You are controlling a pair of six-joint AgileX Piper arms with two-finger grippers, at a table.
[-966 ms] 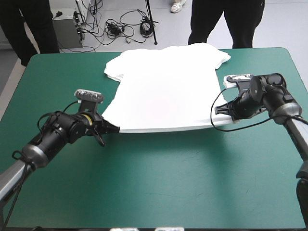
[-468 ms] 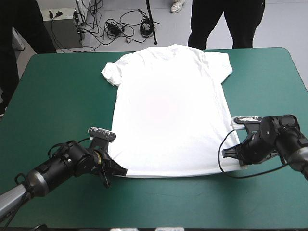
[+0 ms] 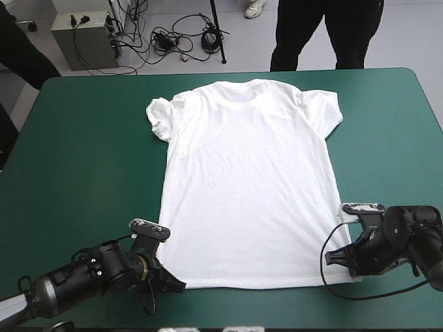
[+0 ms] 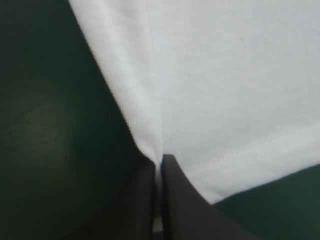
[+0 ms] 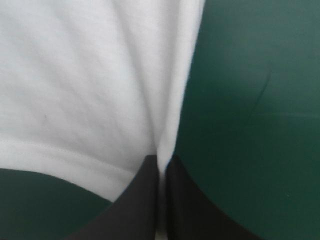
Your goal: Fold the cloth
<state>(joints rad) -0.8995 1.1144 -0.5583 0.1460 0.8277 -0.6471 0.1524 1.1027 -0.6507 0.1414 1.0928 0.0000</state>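
1. The shirt (image 3: 246, 180) lies spread on the cover (image 3: 83, 180), collar toward the far edge and hem (image 3: 256, 282) close to the near edge
2. The left gripper (image 3: 173, 283) is pinched all but closed on the hem's left corner. Its wrist view shows white fabric running into the thin slit between the fingers
3. The right gripper (image 3: 339, 261) is clamped the same way on the right corner, with a fold of cloth drawn up into its tips
4. The step looks like the last of the spreading: setting the hem down flat before any fold. Both grippers should hold an equal light pull, away from the collar and slightly apart, so the hem lands as one straight line
5. Lower both corners together. If one drops first, the body will likely skew and the side seams will stop running parallel
6. Open the fingers only once the cloth rests on the cover, then back straight out along the table, or the corner may drag and curl
7. The sleeve (image 3: 160, 116) on the left arm's side looks bunched. It probably needs smoothing or tucking first, or the fold will come out lumpy on that side
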